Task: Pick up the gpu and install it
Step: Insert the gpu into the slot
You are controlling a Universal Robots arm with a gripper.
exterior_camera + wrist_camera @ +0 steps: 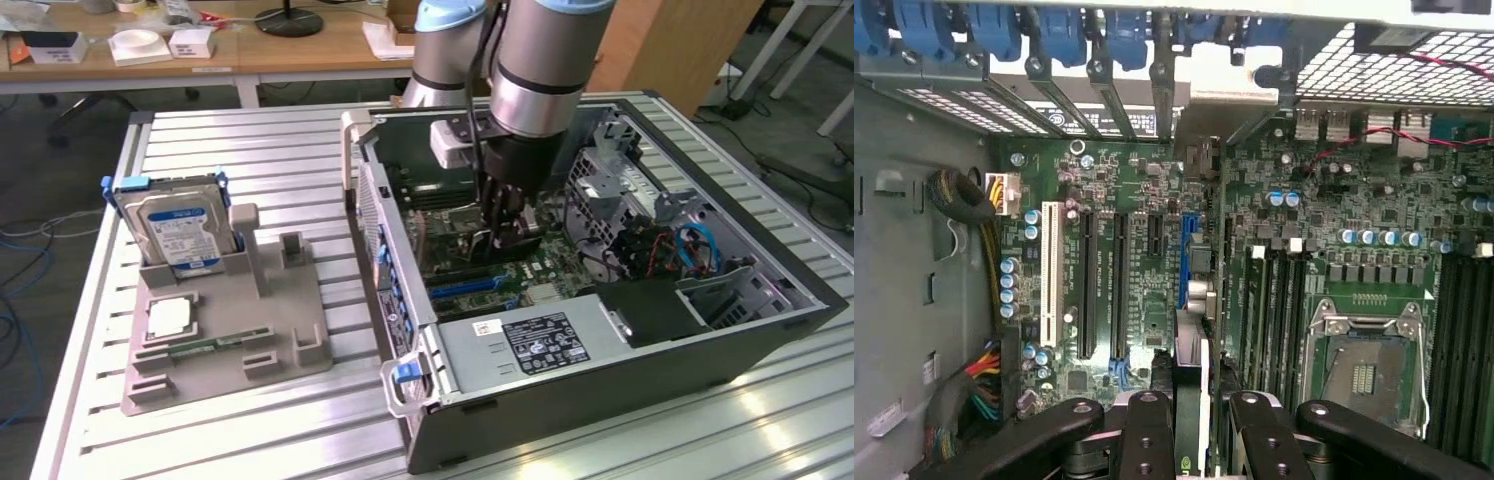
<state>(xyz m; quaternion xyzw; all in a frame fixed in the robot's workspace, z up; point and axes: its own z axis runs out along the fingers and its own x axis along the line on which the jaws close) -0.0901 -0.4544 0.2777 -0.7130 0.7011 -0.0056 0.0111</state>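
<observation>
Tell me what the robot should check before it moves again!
1. Grip on the gpu: the fingers sit on either side of the card, which is seen edge-on. Ok.
2. Gripper inside the open computer case, above the motherboard. Ok.
3. Card in line with the blue slot: its edge runs along the slot. Ok.
4. Card pushed fully into the slot: cannot tell.
5. Cables away from the card: they are bundled by the case wall, apart from it. Ok.
6. Hard drive out of the way: it stands in the grey holder outside the case. Ok.
</observation>
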